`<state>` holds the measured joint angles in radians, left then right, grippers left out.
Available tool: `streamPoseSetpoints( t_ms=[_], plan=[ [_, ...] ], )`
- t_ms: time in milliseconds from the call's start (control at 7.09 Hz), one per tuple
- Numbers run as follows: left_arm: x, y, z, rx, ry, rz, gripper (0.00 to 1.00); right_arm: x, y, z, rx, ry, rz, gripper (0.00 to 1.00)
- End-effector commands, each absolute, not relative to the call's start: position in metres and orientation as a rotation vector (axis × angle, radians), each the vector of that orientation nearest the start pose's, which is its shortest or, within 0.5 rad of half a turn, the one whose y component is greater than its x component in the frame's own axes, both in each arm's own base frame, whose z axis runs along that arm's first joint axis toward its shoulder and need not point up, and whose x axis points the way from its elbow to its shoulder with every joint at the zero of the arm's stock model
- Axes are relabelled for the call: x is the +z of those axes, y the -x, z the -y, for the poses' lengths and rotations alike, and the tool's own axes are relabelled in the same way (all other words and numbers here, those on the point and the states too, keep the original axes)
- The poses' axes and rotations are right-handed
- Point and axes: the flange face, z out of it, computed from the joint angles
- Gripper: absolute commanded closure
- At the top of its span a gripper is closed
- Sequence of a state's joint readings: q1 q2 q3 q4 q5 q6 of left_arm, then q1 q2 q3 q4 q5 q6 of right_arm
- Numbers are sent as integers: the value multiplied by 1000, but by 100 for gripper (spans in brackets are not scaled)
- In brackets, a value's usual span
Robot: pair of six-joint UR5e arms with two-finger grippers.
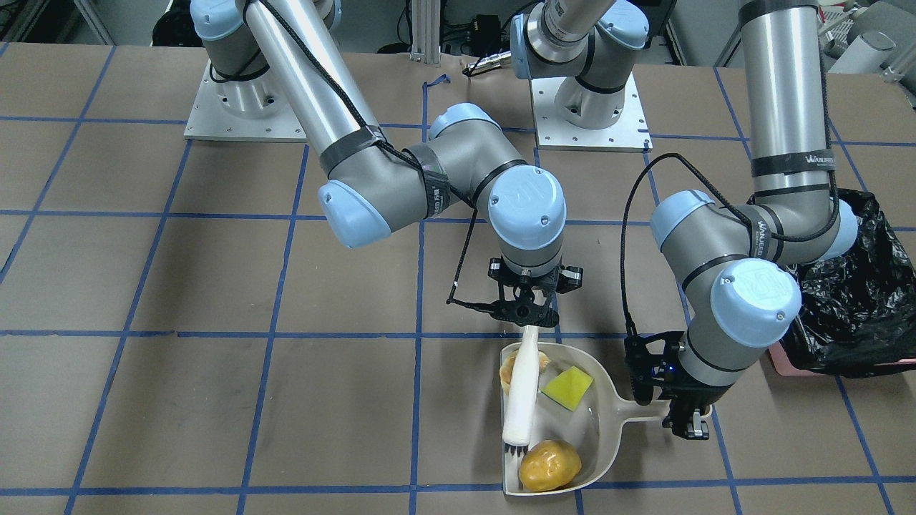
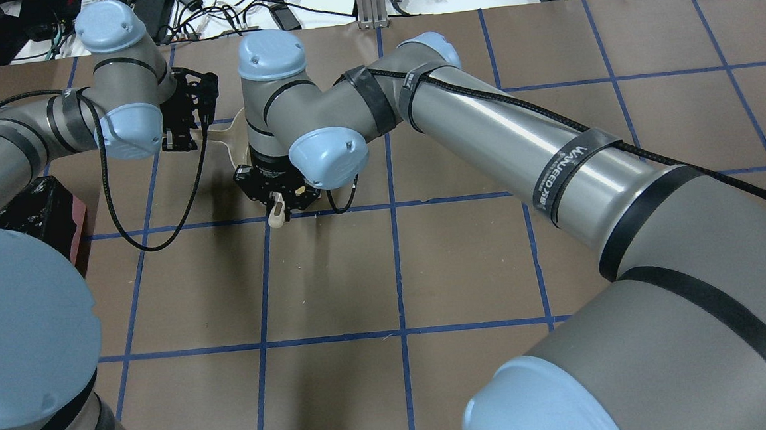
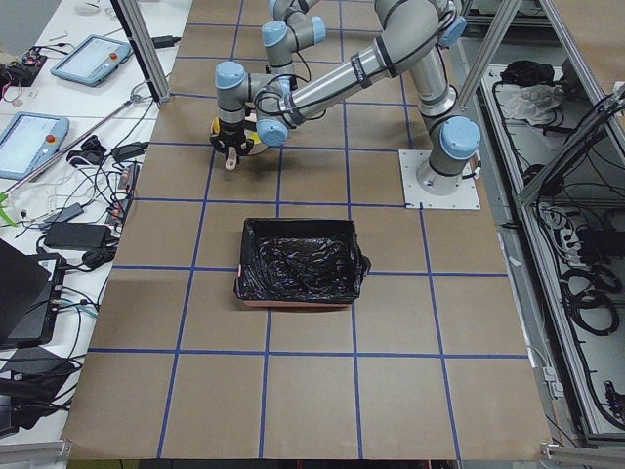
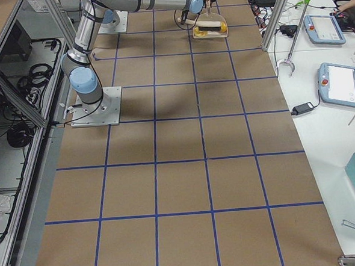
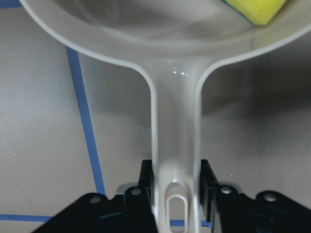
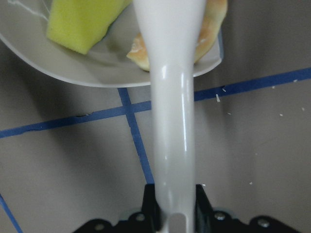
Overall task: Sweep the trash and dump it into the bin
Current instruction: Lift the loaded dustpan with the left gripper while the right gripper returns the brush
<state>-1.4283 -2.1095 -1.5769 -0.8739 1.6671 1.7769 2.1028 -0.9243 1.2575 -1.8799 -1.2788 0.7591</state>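
While the left tool [image 1: 688, 422] is clenched on the dustpan [image 1: 608, 443] handle [image 5: 176, 121] and the right tool [image 1: 528, 315] grasps the brush [image 1: 521, 400], all the trash lies in the pan. The sponge [image 1: 567, 386] is nearest the left tool, the bread [image 1: 509, 366] sits under the brush just below the right tool, and the potato [image 1: 549, 465] is at the open lip, farthest from the right tool. The pan looks light, stiff and slick, so the round potato may roll out; hold it by the handle, tipped back, toward the bin [image 1: 859, 300], which stands on the surface [image 1: 215, 400] on the left tool's outer side.
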Motion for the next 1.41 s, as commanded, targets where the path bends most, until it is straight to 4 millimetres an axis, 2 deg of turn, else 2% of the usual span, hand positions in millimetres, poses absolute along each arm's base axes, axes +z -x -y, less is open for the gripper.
streamPoseSetpoints(
  t_ms=[0, 141, 423, 706, 847, 988, 1129, 1270],
  plan=[
    [239, 20, 678, 24, 2392, 2292, 77, 337, -458, 545, 300, -336, -2925, 100],
    [238, 18, 678, 34, 2379, 2296, 77, 359, -415, 556, 299, -304, -2975, 100],
    [240, 19, 678, 68, 2371, 2288, 79, 376, -343, 579, 273, -219, -3059, 100],
    [241, 21, 679, 108, 2359, 2278, 81, 379, -272, 604, 282, -146, -3112, 100],
    [241, 21, 679, 112, 2356, 2278, 81, 376, -221, 621, 295, -107, -3112, 100],
    [249, 13, 679, 200, 2304, 2289, 84, 372, -169, 627, 308, -21, -3131, 100],
    [252, 0, 681, 310, 2233, 2285, 84, 371, -125, 628, 302, 16, -3118, 100],
    [253, -10, 680, 421, 2153, 2254, 85, 361, -76, 627, 332, 93, -3101, 100]
  ],
)
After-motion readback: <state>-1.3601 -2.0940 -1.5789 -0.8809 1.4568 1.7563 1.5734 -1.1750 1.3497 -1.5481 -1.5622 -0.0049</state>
